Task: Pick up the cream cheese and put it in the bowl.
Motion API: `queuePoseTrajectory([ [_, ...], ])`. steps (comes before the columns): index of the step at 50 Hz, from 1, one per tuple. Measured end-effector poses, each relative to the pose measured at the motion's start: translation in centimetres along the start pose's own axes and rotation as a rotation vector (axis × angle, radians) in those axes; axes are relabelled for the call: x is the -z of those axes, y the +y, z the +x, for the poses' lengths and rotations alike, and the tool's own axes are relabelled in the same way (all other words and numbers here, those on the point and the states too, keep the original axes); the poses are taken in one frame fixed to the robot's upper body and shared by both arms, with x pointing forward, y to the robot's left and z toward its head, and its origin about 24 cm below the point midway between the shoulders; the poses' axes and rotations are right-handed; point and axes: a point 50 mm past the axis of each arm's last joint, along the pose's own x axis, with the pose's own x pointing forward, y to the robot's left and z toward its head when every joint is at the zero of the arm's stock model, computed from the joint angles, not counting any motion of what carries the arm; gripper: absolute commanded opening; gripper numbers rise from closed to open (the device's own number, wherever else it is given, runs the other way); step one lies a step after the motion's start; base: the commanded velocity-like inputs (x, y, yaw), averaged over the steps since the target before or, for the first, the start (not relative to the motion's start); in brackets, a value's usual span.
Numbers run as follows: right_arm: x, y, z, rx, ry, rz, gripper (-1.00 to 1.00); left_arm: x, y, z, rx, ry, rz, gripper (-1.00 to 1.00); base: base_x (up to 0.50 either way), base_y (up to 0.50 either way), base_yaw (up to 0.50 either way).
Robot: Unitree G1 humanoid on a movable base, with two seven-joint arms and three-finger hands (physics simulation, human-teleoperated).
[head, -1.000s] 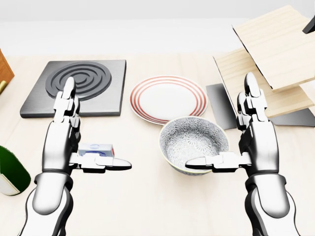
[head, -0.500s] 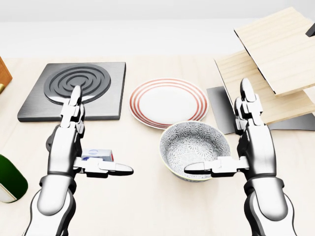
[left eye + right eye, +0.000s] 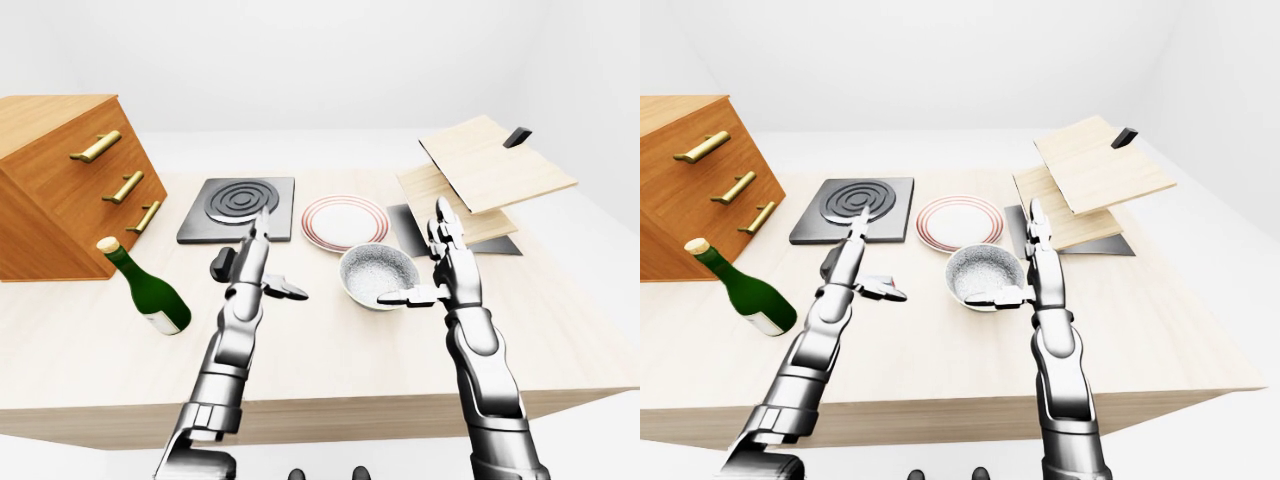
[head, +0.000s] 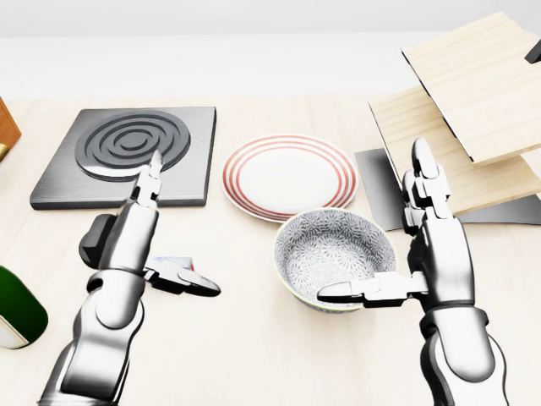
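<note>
The cream cheese [image 4: 177, 260], a small white-and-blue box with a red edge, lies on the light wooden table [image 4: 254, 355]. My left hand [image 4: 182, 227] hovers over it and hides most of it. The hand is open, its fingers [image 4: 150, 182] pointing at the stove plate and its thumb [image 4: 193, 282] stretched right. I cannot tell whether it touches the box. Right of the box stands the grey patterned bowl [image 4: 338, 245], empty. My right hand [image 4: 374, 222] stays open at the bowl's right side, thumb [image 4: 351, 293] over the bowl's lower rim.
A dark stove plate [image 4: 127, 152] and a red-striped plate [image 4: 289, 173] lie above the hands. Tilted wooden boards [image 4: 473, 101] over a dark mat [image 4: 380, 190] fill the upper right. A green wine bottle [image 3: 150, 290] and a wooden drawer cabinet [image 3: 60, 180] stand at the left.
My left hand has slid up and right and rolled over the cream cheese, covering more of it. The view shifted slightly early on. The right hand has barely moved.
</note>
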Motion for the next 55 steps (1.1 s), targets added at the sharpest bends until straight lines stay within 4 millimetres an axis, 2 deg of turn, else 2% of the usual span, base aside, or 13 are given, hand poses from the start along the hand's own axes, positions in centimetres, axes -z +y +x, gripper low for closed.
queuePoseTrajectory([
  [11, 0.0, -0.1, 0.0, -0.001, 0.002, 0.000, 1.00, 0.4, -0.1, 3.5, 0.023, 0.082, 0.241, 1.00, 0.00, 0.00, 0.00],
  [19, 0.0, -0.2, 0.1, 0.001, 0.002, 0.002, 1.00, 0.7, -0.7, 4.9, 0.097, 0.139, 0.381, 1.00, 0.00, 0.00, 0.00],
  [34, -0.1, -0.3, 0.0, 0.001, -0.006, 0.004, 1.00, 1.8, -1.2, 5.6, 0.206, 0.229, 0.555, 1.00, 0.00, 0.00, 0.00],
  [55, -0.3, -0.2, -0.2, -0.001, -0.011, 0.003, 1.00, 3.0, -1.1, 5.5, 0.241, 0.297, 0.647, 1.00, 0.00, 0.00, 0.00],
])
